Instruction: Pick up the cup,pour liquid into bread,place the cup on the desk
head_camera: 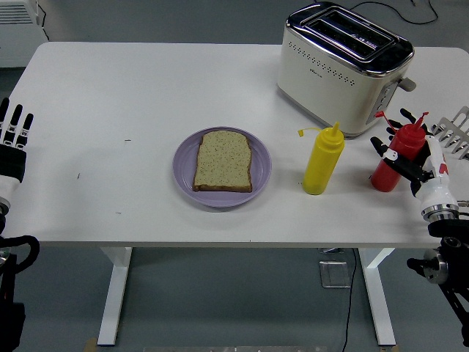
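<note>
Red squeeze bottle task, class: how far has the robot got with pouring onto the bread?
Nothing is finished yet. The right robot hand is open around the red bottle, which stands on the table. The bread on the purple plate looks bare. Lifting, pouring and setting down remain. The left robot hand rests at the edge.

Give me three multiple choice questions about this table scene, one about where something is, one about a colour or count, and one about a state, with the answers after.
1. Where does the bread slice lie?
A. on the purple plate
B. in the toaster
C. on the bare table

2. How many squeeze bottles stand on the table?
A. one
B. two
C. three

3. What is the right hand doing?
A. resting far from everything
B. lifting the yellow bottle
C. fingers spread around the red bottle, which stands upright on the table

Answers: 1 A, the slice sits flat on the plate. 2 B, one yellow and one red. 3 C, the fingers flank the red bottle, a firm grip not evident.
</note>
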Controlling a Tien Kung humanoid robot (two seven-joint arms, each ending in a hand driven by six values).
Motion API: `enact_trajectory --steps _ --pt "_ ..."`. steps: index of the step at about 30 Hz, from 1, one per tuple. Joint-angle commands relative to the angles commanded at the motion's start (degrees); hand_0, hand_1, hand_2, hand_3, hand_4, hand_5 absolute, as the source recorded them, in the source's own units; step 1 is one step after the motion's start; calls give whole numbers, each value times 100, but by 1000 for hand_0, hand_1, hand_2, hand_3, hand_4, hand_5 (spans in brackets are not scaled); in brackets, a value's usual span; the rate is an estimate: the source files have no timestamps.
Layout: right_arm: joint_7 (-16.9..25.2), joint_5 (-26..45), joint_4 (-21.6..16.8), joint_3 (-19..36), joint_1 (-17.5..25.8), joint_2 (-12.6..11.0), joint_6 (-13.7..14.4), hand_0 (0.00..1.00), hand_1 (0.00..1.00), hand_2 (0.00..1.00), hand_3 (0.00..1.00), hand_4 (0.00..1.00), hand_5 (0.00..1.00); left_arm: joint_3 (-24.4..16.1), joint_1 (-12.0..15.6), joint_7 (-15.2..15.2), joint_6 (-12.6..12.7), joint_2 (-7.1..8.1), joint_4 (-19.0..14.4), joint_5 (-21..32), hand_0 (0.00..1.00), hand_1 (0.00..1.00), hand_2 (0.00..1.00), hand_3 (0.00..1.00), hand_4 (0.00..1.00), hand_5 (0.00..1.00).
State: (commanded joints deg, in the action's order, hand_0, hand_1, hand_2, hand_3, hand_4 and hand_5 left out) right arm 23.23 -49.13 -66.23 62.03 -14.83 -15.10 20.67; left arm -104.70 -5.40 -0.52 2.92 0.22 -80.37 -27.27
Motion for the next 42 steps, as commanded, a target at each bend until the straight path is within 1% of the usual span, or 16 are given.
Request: enact_trajectory --steps 3,4,9,10,15,16,22,23,28,29,32,34,35,40,42 --pt "7 24 39 -15 -58 -3 56 589 469 465 555 882 153 6 -1 1 0 1 1 -1 788 736 736 695 546 998" --pt "8 35 50 -20 -74 -2 76 394 320 358 428 886 160 8 0 2 0 0 1 -1 788 736 735 694 546 998" --pt "26 103 79 -57 -114 8 150 394 320 358 428 886 160 10 9 2 4 -3 1 -2 788 736 735 694 546 998" --pt "28 118 86 -69 -119 12 162 264 214 289 353 893 180 10 13 2 4 -2 0 -3 788 736 736 694 546 998" --pt "68 250 123 -150 -134 31 251 264 214 289 353 893 180 19 27 0 7 -5 0 -2 788 736 736 694 546 998" --pt "89 287 129 -161 -135 32 279 156 118 227 281 882 177 22 29 -1 7 -5 0 -2 788 736 736 694 546 998" --pt "232 523 133 -203 -136 39 453 156 118 227 281 882 177 38 42 -2 9 -8 3 -1 788 736 736 694 546 998" --pt "254 555 130 -207 -136 40 476 97 69 197 246 872 183 40 43 -2 9 -8 4 -1 788 736 736 694 546 998" --pt "310 673 121 -218 -140 45 530 97 69 197 246 872 183 46 47 -2 9 -5 4 -1 788 736 736 694 546 998" --pt "314 686 119 -219 -140 46 531 64 36 166 224 869 204 47 47 -2 9 -4 4 -1 788 736 736 694 546 998" --pt "350 776 104 -232 -141 48 547 64 36 166 224 869 204 46 53 -2 11 -5 5 1 788 736 736 694 546 998" --pt "347 819 72 -228 -141 44 541 64 36 166 224 869 204 39 53 -3 13 -5 3 2 788 736 736 694 546 998" --pt "332 834 36 -224 -141 36 540 52 21 153 221 867 250 34 52 -3 13 -5 3 2 788 736 736 694 546 998" --pt "203 673 -214 -132 -147 2 567 52 21 153 221 867 250 18 43 -5 14 -8 3 4 788 736 736 694 546 998" --pt "186 647 -241 -119 -148 -1 575 46 20 157 239 851 260 17 42 -5 14 -8 3 5 788 736 736 694 546 998"
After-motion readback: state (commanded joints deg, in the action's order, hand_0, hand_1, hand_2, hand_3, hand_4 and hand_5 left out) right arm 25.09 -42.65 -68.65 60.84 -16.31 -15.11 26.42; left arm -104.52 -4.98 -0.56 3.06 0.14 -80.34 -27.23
